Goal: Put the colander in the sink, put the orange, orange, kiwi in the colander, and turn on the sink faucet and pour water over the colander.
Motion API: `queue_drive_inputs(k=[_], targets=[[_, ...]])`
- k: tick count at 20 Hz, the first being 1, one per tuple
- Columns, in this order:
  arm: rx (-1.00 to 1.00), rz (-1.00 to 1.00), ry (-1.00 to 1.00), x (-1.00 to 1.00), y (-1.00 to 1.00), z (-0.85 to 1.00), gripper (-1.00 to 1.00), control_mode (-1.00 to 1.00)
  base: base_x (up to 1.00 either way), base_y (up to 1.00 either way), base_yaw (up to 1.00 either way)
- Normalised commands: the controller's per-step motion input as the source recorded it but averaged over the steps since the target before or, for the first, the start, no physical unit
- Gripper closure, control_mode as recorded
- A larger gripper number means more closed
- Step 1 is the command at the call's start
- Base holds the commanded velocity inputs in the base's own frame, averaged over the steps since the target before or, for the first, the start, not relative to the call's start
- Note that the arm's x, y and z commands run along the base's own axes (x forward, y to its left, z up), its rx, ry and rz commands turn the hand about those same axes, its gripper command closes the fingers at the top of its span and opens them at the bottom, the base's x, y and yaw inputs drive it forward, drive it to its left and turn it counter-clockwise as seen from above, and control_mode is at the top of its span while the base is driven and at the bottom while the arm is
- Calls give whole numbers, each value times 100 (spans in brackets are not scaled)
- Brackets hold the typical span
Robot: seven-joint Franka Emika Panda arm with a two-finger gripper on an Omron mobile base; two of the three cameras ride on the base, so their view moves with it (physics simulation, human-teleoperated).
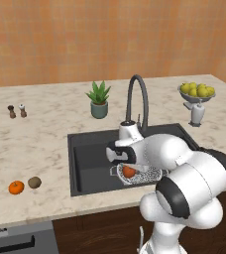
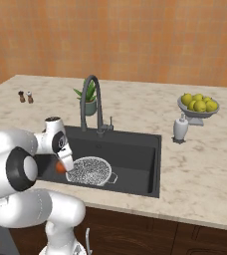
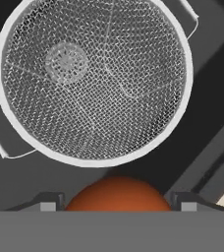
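Gripper [image 3: 115, 206] clamped on a reddish orange [image 3: 118, 194] above the colander [image 3: 92, 78] (empty mesh bowl) in the dark sink [image 1: 87, 158], second orange [image 1: 16, 187] and kiwi [image 1: 34, 182] on the left counter [image 1: 30, 144].

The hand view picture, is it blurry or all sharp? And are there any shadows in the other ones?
Hand view: the colander mesh is crisp, and the orange between the fingertips looks smooth but soft-edged. Left base view: soft, even light, with only faint shadows under the fruit on the counter. Right base view: no glare on the sink, just flat dark grey.
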Motion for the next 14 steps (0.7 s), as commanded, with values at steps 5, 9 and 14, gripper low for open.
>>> queue_drive_inputs(k=[5, 9, 14], targets=[[0, -2, 0, 29, -2, -13, 100, -100, 0, 0, 0], [0, -3, 0, 39, -3, -7, 100, -100, 0, 0, 0], [0, -5, 0, 33, -4, -15, 100, -100, 0, 0, 0]])
